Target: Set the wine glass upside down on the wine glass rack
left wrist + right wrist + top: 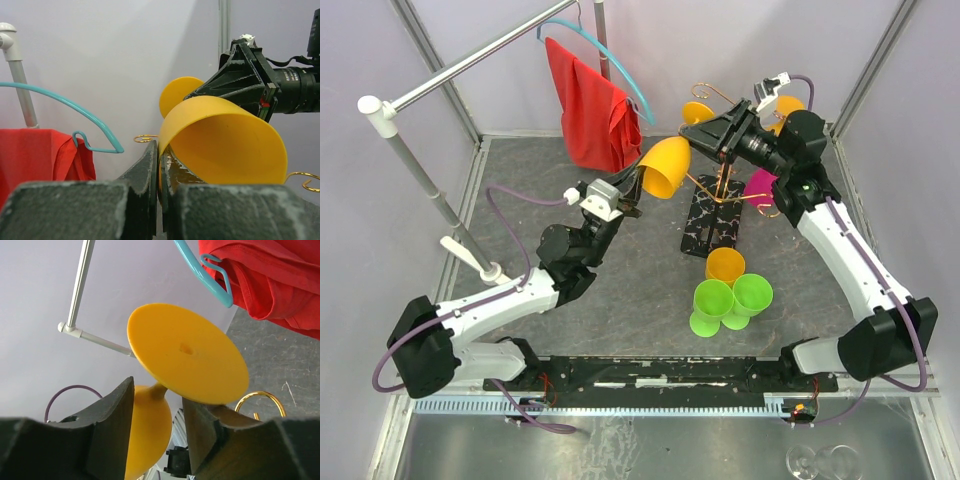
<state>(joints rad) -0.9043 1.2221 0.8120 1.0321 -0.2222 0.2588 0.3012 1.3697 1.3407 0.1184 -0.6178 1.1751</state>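
A yellow wine glass (pixel 663 166) hangs tilted in the air beside the gold wine glass rack (pixel 720 188), which stands on a black marbled base. My left gripper (pixel 632 186) is shut on the bowl's rim, one finger inside and one outside (pixel 161 160). My right gripper (pixel 695 135) reaches in from the right with its fingers on either side of the thin stem, just under the round foot (pixel 187 352). It is open (pixel 157 390), with gaps showing beside the stem. A gold scroll arm (pixel 260 402) curls just beyond the foot.
A blue hanger with red cloth (pixel 590 105) hangs from the rail at the back left. A magenta glass (pixel 760 185) and another yellow one (pixel 788 105) hang on the rack. Green cups (pixel 730 300) and an orange cup (pixel 725 265) stand in front of the base. A white pole (pixel 420 170) slants at left.
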